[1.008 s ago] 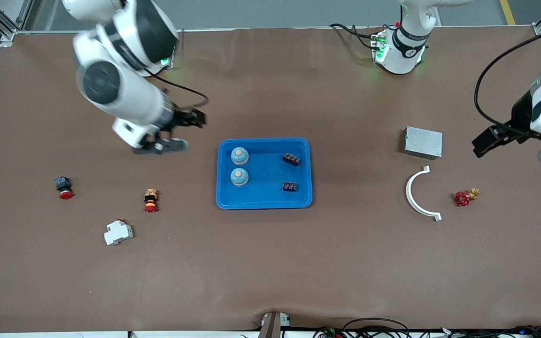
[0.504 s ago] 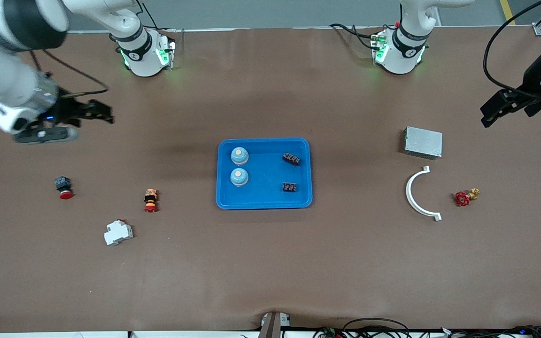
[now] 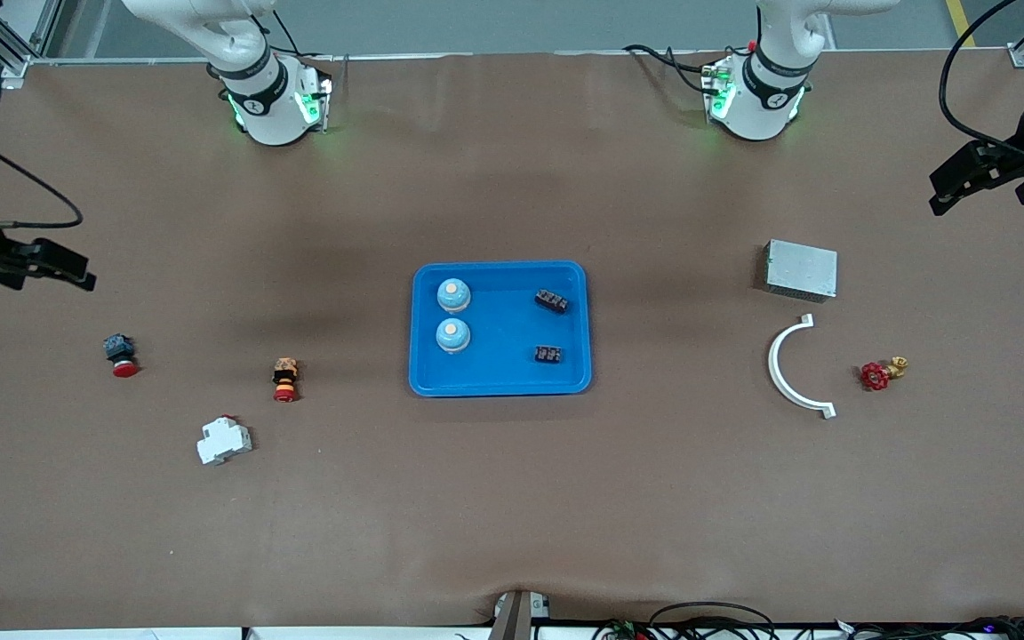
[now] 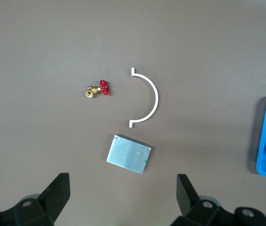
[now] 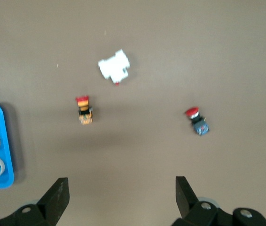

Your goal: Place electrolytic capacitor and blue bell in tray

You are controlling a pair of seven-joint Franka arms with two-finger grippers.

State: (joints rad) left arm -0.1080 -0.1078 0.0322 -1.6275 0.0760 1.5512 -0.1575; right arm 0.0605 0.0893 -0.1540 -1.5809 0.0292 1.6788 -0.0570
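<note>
Blue plastic tray [image 3: 500,382], round bells [image 3: 453,295], ribbed capacitors [image 3: 551,301]

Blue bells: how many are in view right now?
2. Both sit in the tray at its right-arm end: one bell farther from the front camera, the other bell nearer.

Toward my left arm's end of the table I see a grey metal box [image 3: 801,269], and nearer the front camera than it a white curved bracket [image 3: 792,369] lying flat. Beside the bracket, closer to the table's end, sits a small brass valve with a red handwheel [image 3: 882,373]. Toward my right arm's end lie a red-capped push button [image 3: 120,355], an orange and red switch [image 3: 285,379] and, nearest the front camera, a white block [image 3: 224,441].
</note>
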